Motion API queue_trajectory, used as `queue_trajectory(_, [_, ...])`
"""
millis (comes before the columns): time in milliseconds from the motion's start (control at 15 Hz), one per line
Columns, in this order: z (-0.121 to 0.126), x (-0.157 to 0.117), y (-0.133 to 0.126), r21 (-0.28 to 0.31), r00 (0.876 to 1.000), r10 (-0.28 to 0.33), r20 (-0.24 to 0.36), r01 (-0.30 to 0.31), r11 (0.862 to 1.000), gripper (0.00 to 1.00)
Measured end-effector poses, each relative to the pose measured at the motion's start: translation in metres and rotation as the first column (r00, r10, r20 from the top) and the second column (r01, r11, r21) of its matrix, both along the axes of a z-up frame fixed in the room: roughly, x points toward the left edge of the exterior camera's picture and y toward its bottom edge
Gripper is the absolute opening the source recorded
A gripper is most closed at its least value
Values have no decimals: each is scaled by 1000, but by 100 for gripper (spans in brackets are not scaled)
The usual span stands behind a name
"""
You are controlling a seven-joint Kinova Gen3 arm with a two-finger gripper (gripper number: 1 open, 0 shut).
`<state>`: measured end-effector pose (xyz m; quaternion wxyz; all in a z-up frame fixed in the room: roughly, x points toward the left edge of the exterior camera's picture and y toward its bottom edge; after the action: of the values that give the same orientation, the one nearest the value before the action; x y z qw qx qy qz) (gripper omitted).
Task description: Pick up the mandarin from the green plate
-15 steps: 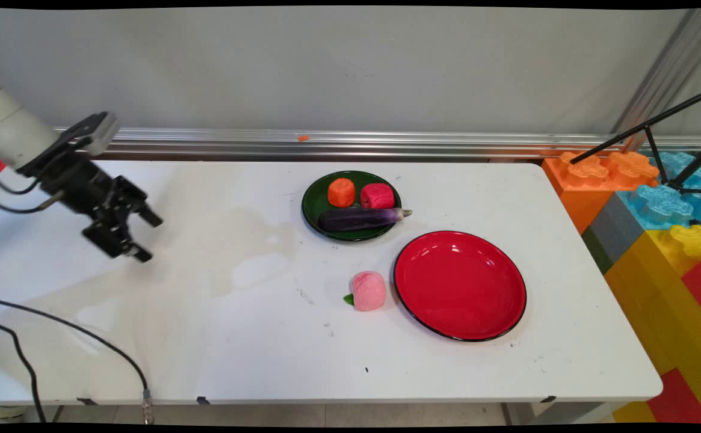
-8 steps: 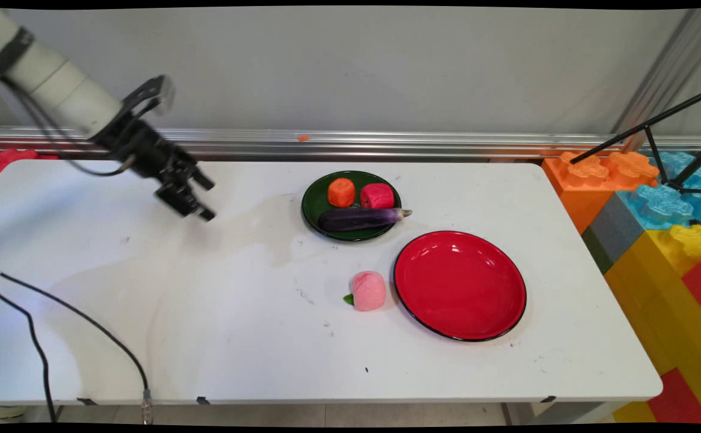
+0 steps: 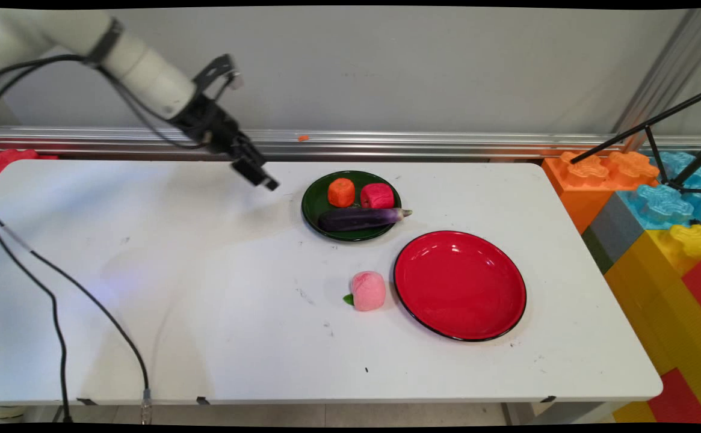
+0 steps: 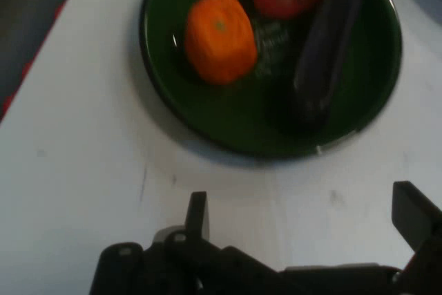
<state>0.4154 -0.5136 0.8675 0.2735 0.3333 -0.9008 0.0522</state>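
Fingers (image 4: 198, 213) apart, nr green plate (image 4: 228, 129)

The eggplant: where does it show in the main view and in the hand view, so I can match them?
Main view: the eggplant lies across the green plate's near side, right of centre.
Hand view: the eggplant runs top to middle, upper right, on the green plate.
Shared landmark: the orange fruit on the same plate.
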Motion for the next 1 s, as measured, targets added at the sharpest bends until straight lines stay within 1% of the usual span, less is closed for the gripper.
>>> queue_trajectory(133, [-6, -22, -20, -1, 999, 31, -10, -31, 1000, 100])
queue_trajectory(333, [-21, -52, -43, 7, 997, 77, -21, -77, 997, 100])
queue_trajectory(467, [-32, -68, -53, 11, 995, 101, -23, -101, 995, 100])
queue_trajectory(733, [-58, -93, -66, 11, 992, 124, -22, -123, 992, 100])
queue_trajectory(1000, [-77, -106, -72, 8, 990, 142, -21, -142, 990, 100])
